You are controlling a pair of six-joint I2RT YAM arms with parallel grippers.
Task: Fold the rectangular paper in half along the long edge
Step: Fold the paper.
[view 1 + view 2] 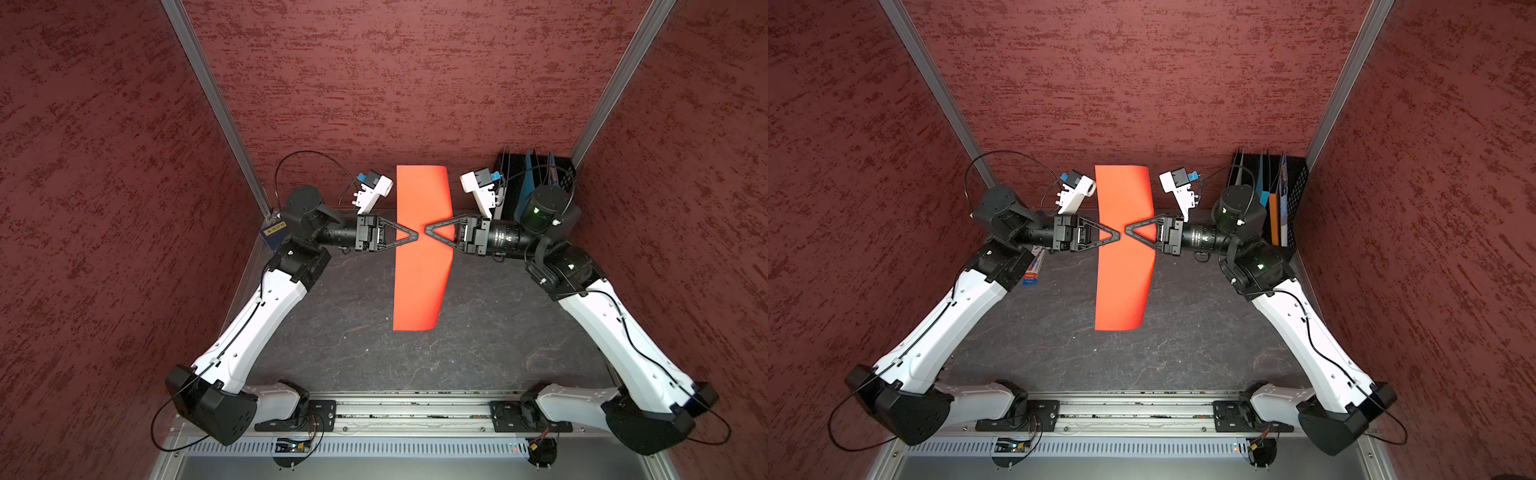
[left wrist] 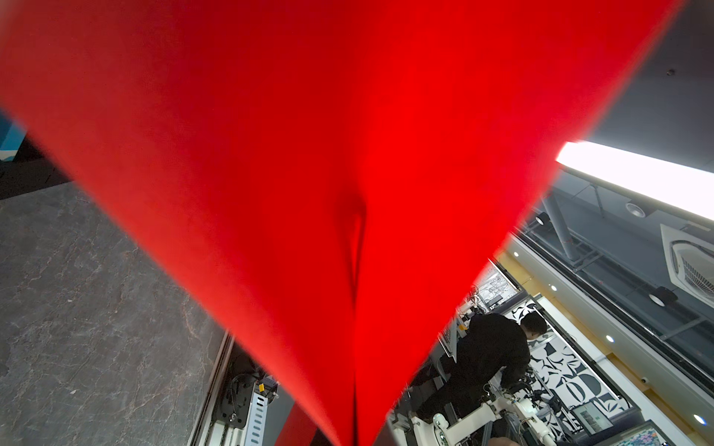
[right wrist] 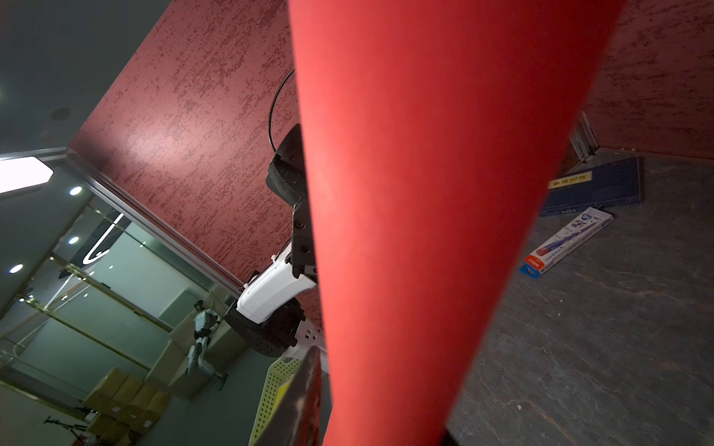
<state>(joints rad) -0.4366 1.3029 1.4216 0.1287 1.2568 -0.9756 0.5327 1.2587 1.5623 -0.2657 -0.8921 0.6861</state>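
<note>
In both top views the rectangular paper (image 1: 419, 282) (image 1: 1123, 282), plain red-orange and bowed, is held above the tabletop (image 1: 332, 332), pinched mid-length by the closed left end effector (image 1: 417, 237) while the right end effector (image 1: 427, 230) is still closing. A black rack (image 1: 1298, 187) holds upright folders (image 1: 1273, 220). In each wrist view the sheet (image 2: 309, 154) (image 3: 425, 193) fills the middle

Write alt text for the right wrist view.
A bright red-orange paper sheet fills the centre, close to the lens. Beyond it, a dark blue book with a yellow label and a slim white printed box lie on the dark grey tabletop.
</note>
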